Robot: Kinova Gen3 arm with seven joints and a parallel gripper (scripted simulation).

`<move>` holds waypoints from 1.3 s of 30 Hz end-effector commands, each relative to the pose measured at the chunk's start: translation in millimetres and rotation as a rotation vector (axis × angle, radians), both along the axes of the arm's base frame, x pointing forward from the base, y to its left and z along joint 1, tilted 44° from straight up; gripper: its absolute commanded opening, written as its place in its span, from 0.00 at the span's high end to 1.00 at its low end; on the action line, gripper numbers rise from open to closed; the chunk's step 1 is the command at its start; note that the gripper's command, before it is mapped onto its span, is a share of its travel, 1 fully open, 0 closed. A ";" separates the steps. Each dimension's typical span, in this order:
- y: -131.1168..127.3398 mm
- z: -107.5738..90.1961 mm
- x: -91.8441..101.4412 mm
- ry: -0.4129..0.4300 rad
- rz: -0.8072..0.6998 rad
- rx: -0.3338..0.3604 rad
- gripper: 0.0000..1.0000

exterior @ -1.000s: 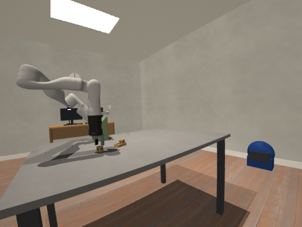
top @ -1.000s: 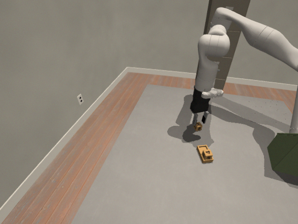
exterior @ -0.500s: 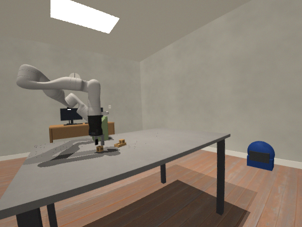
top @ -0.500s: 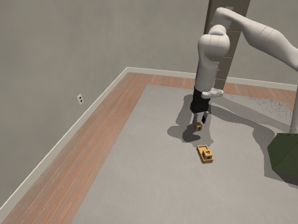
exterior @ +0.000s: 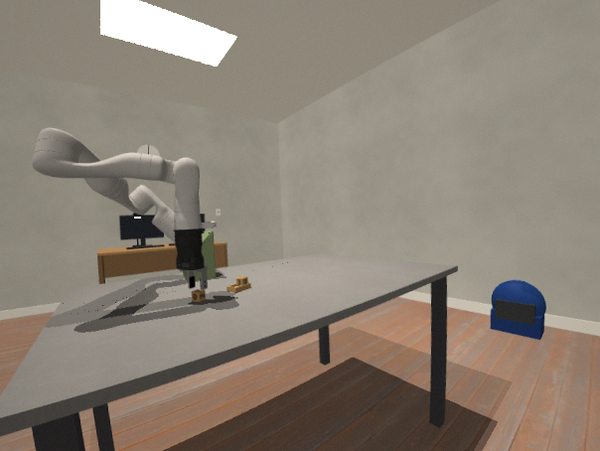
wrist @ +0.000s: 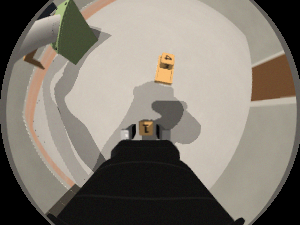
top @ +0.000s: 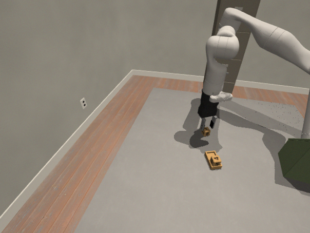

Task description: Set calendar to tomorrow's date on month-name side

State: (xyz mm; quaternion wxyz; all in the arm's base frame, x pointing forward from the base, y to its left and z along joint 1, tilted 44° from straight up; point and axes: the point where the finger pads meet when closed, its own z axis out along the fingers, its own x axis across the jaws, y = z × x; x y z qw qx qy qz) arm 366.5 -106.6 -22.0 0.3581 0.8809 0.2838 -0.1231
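On the grey table [top: 164,195] [exterior: 298,293] [wrist: 215,59], out of the tray, sits one small wooden cube with dark digits on its faces [top: 206,132] [exterior: 198,296] [wrist: 146,128], and that's the one I'm working on. From the wrist I read what looks like a 1 on its upper face. Right above it, my black two-finger gripper [top: 207,123] [exterior: 198,283] [wrist: 146,129] points down, fingers parted on either side, nothing pinched; we're released, folks. Further out lies the orange-yellow wooden tray [top: 208,158] [exterior: 231,288] [wrist: 164,80], flat on the table, well apart from the loose cube. And there's its partner, the second wooden cube [top: 216,160] [exterior: 241,280] [wrist: 167,60], at one end of the tray, a 4 seemingly on top, the other end bare. Which side carries the month? Can't tell from here.

So the step in hand, as I judge it, is the loose cube: regrasping it, maybe to turn up another digit. Next I want a straight descent, fingers centred, then a gentle squeeze on opposite faces. Come down skewed and I'd twist it. After that it needs the right digit facing out, upright, before it goes in beside its partner.
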 end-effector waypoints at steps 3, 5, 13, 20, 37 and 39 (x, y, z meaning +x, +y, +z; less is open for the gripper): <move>0.7 0.4 0.5 -0.001 0.001 0.000 0.13; 0.7 0.4 0.5 -0.001 0.001 0.000 0.13; 0.3 0.0 0.5 -0.001 0.001 0.000 0.13; -3.5 -3.8 0.5 -0.001 0.001 0.000 0.13; -18.3 -18.9 0.2 -0.001 0.001 0.000 0.13; -18.6 -19.2 0.2 -0.001 0.001 0.000 0.13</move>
